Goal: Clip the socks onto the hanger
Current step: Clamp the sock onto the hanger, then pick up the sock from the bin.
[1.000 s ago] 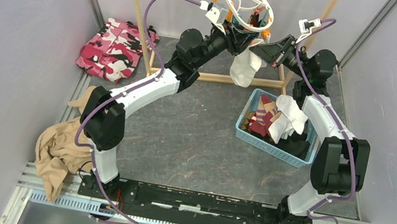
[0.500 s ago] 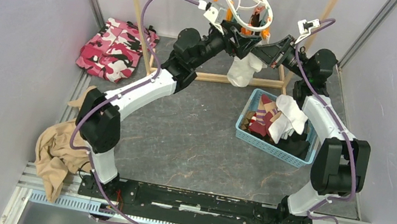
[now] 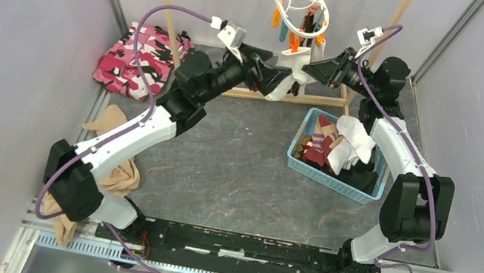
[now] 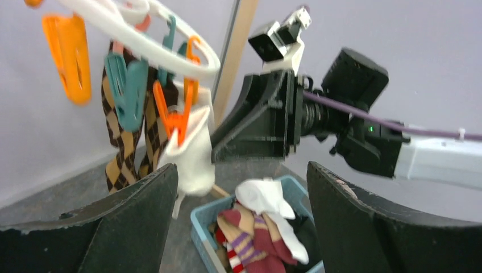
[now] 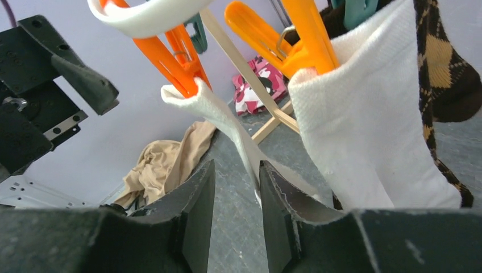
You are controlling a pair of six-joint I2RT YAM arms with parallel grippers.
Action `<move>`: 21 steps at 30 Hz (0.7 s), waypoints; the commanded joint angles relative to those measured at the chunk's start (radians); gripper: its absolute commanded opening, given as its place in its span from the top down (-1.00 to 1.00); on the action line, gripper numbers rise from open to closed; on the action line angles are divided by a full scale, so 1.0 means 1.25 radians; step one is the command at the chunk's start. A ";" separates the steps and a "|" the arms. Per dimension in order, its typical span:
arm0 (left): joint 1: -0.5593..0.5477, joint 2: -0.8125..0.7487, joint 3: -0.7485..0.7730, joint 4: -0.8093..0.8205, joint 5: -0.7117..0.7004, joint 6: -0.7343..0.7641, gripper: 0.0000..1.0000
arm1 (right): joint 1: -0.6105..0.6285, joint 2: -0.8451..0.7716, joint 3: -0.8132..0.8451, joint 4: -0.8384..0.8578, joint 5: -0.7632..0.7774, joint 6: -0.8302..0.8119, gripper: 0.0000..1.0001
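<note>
Top external view gives us the grey stone-patterned desk (image 3: 234,165) and, above its far edge, the white oval plastic drying hanger (image 5: 145,20) between the posts of a wooden frame (image 3: 169,11). Next in size, the blue plastic basket (image 3: 329,180) sits on the desk just beside the right arm. It holds a heap of socks: a loose white sock (image 3: 355,138) draped on top and maroon-and-tan patterned socks (image 3: 320,146) beneath. We judge that heap to be the bulk of the work left.

Both arms reach up to the hanger. There the left hand (image 4: 239,187) is released, its fingers spread wide with nothing between them. Just under the hanger, the right hand (image 5: 236,170) has its fingers parted by a narrow gap. An edge of white cloth runs past that gap, but we see nothing pinched.

At least three socks hang from the hanger as far as we can see: two clipped white socks (image 5: 364,131) and, touching one, a brown-and-tan argyle sock (image 4: 122,153). Smallest are the orange plastic clothespins (image 5: 176,57) biting the white socks' tops, with teal clothespins (image 4: 128,85) nearby. We reckon the task is in its early part, and the next move is the right hand closing at the hanger.
</note>
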 commanded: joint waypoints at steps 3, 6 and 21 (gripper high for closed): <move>0.022 -0.108 -0.134 -0.056 0.019 0.092 -0.75 | 0.003 -0.063 0.027 -0.100 0.028 -0.113 0.13; 0.047 -0.135 -0.189 -0.066 0.010 0.118 -0.74 | 0.004 -0.081 0.020 -0.118 0.035 -0.137 0.08; 0.110 -0.174 -0.291 -0.023 0.054 0.114 -0.77 | 0.004 -0.229 -0.048 -0.295 0.096 -0.363 -0.15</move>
